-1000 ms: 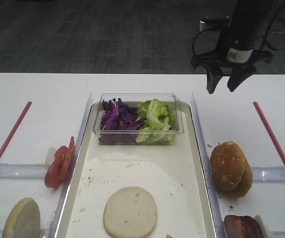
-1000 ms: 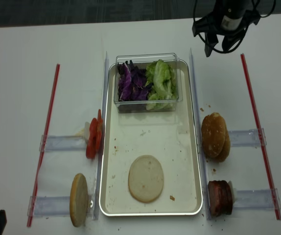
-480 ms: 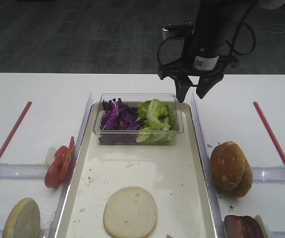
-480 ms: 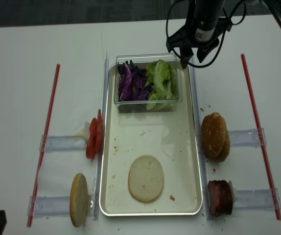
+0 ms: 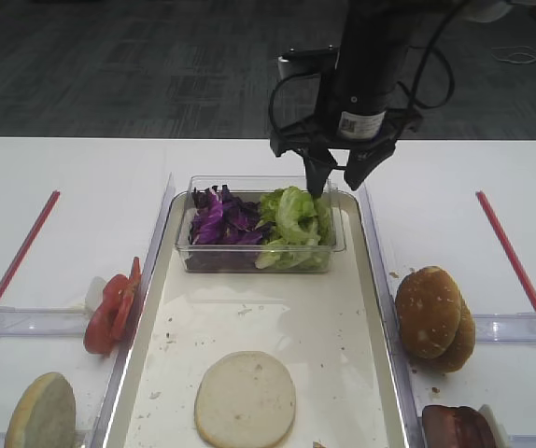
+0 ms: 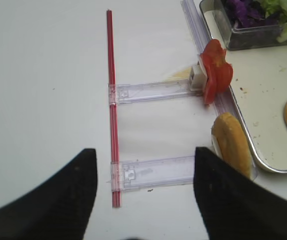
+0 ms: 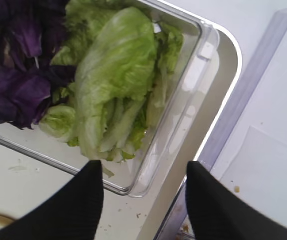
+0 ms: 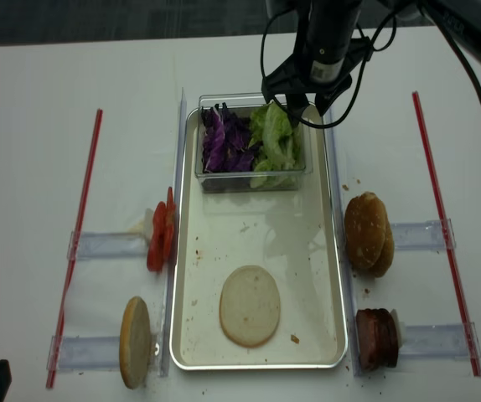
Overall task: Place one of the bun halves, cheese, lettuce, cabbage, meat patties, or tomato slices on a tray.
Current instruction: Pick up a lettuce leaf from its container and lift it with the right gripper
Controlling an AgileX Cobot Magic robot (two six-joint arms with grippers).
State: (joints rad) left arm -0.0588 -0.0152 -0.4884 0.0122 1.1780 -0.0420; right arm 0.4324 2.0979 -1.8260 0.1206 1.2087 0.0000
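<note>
over the lettuce, jaws wide

my right claw (image 5: 335, 179) hangs released above the clear plastic tub (image 5: 259, 257), at the tub's right end, nothing between my fingers. the lettuce (image 7: 116, 75) lies inside that tub, beside the purple cabbage (image 7: 13, 75), and the tub itself sits at the far end of the tray (image 5: 373, 308). nearer than the tub, one bun half (image 5: 246, 399) lies cut face up on the tray floor. i judge the step in hand to be reaching for a leaf to lay on that bun. next i need to shift a little toward the cabbage so both fingers clear the tub wall, drop straight down, and pinch only the top leaf. my left claw (image 6: 143, 195) waits open, well away from the tub, over bare table.
</note>
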